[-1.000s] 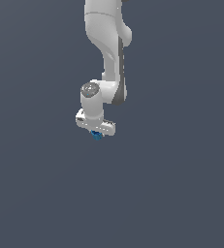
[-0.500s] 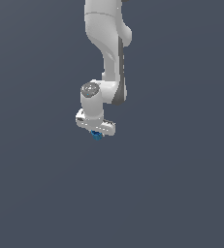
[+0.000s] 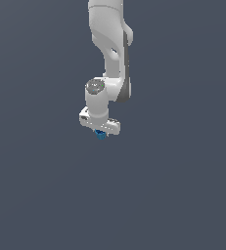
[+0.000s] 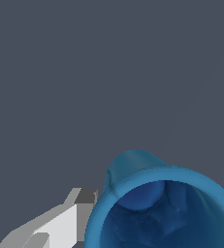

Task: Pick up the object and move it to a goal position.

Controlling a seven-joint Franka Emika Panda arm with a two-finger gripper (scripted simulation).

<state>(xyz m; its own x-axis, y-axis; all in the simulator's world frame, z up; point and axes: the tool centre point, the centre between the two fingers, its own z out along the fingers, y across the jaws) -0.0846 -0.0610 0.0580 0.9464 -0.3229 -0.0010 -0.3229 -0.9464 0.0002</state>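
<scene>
Panda arm hangs from above, wrist vertical, white pincer pointing down. No surface edge or goal marker visible anywhere; backdrop is uniform grey-blue, so height above any surface can't be judged.

Pincer: pressed onto the blue object, which sits directly under the pincer body, poking out just below it. In the wrist view the object fills the near corner and reads less like a cube than a hollow cup-like shape w/ an open rim and darker interior. One grey finger shows beside it, tip at or very near the rim; actual contact patch not resolvable. Other finger hidden behind the object.

Risks, biggest first:
1. Drop during transfer. Grip seems to be on a rounded, thin wall, not flat faces; low contact area, so a quick arm move or abrupt stop could let it slide out from between the fingers.
2. Rotation in grasp. Round wall may pivot about the finger line, so the object could arrive tilted.
3. Goal miss. The object extends below the fingertips; if the offset isn't accounted for, the final pose is off relative to the pincer.
4. Occlusion. Wrist cam partly blocked by the object, so a slow slip would be hard to spot there.
</scene>
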